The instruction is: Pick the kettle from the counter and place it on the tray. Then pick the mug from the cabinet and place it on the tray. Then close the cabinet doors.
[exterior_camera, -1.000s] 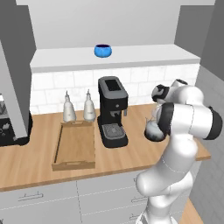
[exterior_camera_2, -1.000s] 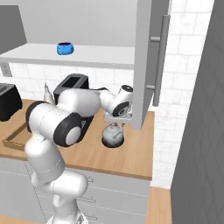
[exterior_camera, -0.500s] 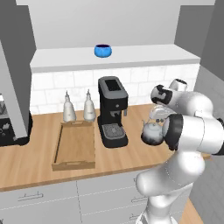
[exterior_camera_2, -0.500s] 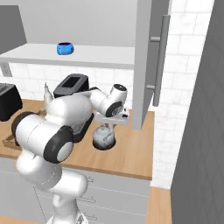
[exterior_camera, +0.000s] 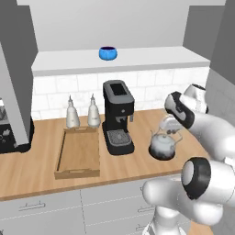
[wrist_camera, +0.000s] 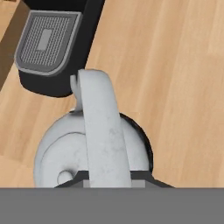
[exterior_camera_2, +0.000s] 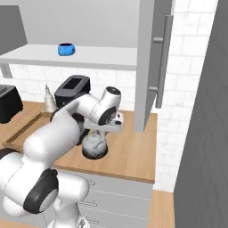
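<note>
Starting at the left, the tray [exterior_camera: 78,155] lies on the table [exterior_camera: 27,176], the coffee machine [exterior_camera: 118,117] beside it, then the kettle [exterior_camera: 162,144] under the gripper [exterior_camera: 170,127]. Whether its fingers pinch the arched handle [wrist_camera: 101,131] I cannot tell. Rigid smooth metal, likely slippery and prone to swing: grip the handle's top.
</note>
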